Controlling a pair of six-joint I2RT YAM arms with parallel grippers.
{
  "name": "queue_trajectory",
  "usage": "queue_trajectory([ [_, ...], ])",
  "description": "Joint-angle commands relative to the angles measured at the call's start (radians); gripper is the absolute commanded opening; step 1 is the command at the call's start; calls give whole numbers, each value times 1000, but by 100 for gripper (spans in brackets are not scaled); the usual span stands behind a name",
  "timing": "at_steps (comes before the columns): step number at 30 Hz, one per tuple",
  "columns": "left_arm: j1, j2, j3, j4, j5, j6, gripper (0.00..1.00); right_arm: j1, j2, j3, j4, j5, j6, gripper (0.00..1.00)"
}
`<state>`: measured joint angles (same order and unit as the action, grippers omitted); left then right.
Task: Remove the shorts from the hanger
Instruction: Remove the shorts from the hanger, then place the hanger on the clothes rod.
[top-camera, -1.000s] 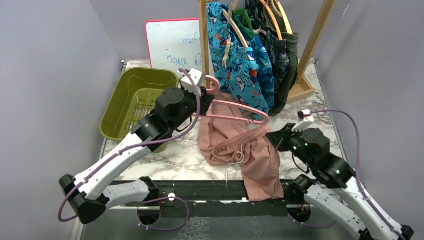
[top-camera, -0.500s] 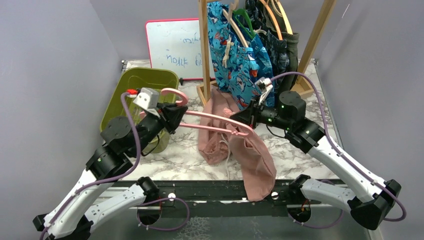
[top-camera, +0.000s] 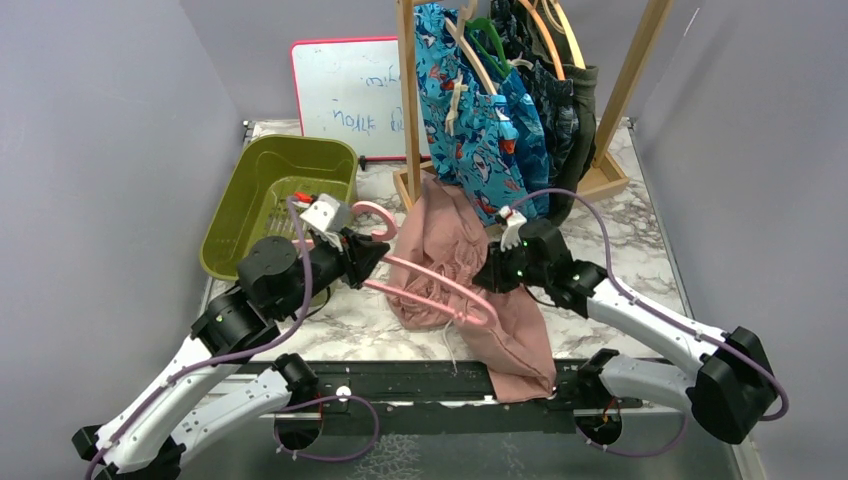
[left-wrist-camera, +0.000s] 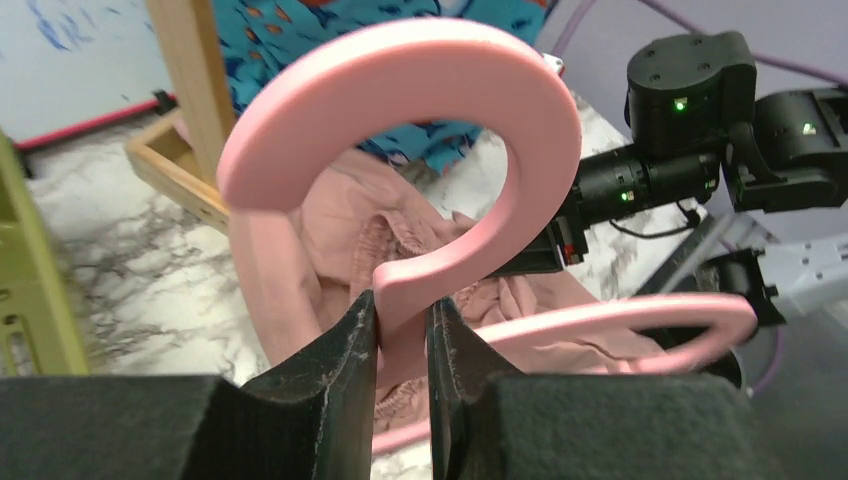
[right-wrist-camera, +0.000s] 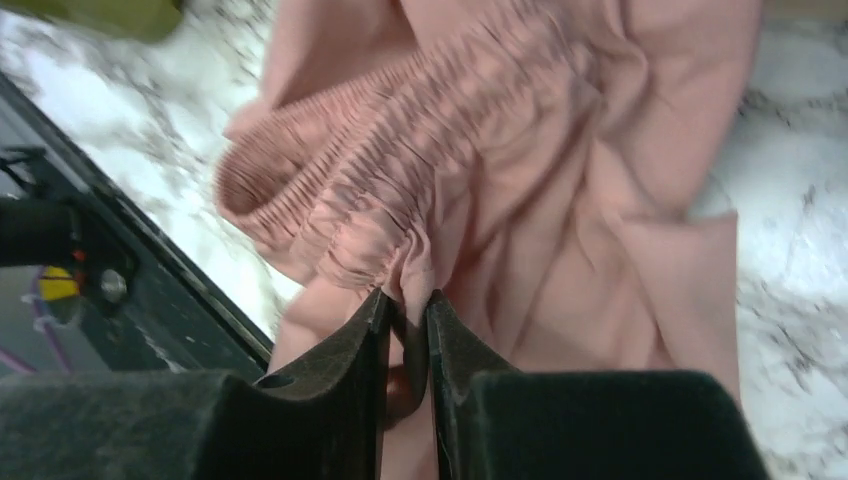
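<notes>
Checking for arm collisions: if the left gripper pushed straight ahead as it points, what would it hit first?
Most likely the dusty pink shorts bunched just beyond the pink hanger that the left gripper clamps; the right gripper lies behind them, though depth is unclear.

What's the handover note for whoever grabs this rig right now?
Left gripper: shut on the neck of the pink hanger, held just above the table.
Right gripper: shut on the gathered waistband of the dusty pink shorts.
Those shorts lie bunched on the marble table, one leg over the near edge, with the hanger across them.
Done: this pair is off the wooden rack.
Left: pull the waistband clear of the hanger; can't tell if it's free. The other shorts hang on the rack.
</notes>
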<state>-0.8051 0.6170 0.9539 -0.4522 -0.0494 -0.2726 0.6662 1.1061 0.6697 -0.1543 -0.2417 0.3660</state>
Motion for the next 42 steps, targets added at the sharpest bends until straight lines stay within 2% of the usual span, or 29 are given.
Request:
queue_trajectory([
  [1, -1, 54, -23, 23, 175, -23, 0, 1, -107, -21, -91, 114, 27, 31],
  [5, -2, 105, -27, 46, 267, -21, 0, 1, -222, -20, -195, 194, 74, 60],
  [10, -1, 137, -24, 73, 297, -26, 0, 1, -419, 6, -301, 242, 113, 68],
  [13, -2, 152, -21, 97, 308, -40, 0, 1, -571, 2, -301, 152, 129, 72],
  [18, -3, 179, -35, 159, 275, -57, 0, 1, -785, -20, -240, -141, 163, 86],
  [21, -7, 180, -56, 227, 229, -60, 0, 1, -818, -3, -231, -273, 225, 86],
  [25, -14, 191, -76, 313, 170, -64, 0, 1, -780, 24, -249, -419, 257, 86],
  [35, -70, 318, -36, 392, -39, -87, 0, 1, -709, 6, -255, -461, 260, 82],
  [38, -81, 346, -26, 399, -77, -97, 0, 1, -704, 24, -328, -361, 229, 75],
  [39, -84, 352, -25, 401, -89, -106, 0, 1, -697, 33, -359, -326, 211, 64],
  [40, -83, 354, -23, 402, -104, -118, 0, 0, -691, 39, -389, -288, 200, 58],
  [42, -84, 353, -23, 417, -124, -138, 0, 1, -681, 40, -415, -254, 184, 56],
])
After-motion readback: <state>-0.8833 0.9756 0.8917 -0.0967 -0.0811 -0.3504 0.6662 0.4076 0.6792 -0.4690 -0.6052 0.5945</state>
